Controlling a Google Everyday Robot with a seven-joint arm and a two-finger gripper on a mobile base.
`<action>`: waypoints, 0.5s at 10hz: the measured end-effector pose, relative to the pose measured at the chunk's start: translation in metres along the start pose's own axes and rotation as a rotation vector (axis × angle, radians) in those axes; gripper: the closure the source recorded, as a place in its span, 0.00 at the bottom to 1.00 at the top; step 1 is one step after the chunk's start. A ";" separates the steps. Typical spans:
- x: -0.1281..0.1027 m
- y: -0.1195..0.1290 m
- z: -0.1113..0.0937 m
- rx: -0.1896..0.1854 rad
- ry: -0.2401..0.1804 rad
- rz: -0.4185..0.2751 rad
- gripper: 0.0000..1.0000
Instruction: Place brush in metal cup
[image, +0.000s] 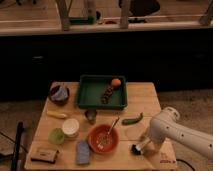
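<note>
At the near right edge of the bench (148, 98) the tool (142, 145) sits low over the brush (134, 148) — only the dark bristle head shows, just left of the white arm. Whether the tool has hold of the brush I cannot tell. Further in and to the left stands the red bowl (103, 138) with a spoon (113, 126), and beyond it the metal cup (90, 116), just before the green tray (102, 92). To do this well, I judge: grip the handle firmly, lift clear of bowl and spoon, then lower the brush upright into the small cup — straight down, so the cup is not tipped
</note>
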 end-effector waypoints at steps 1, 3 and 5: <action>0.000 -0.001 -0.001 0.001 0.001 -0.003 0.71; -0.001 -0.004 -0.002 0.005 0.001 -0.009 0.91; 0.000 -0.001 -0.003 0.000 -0.003 -0.009 1.00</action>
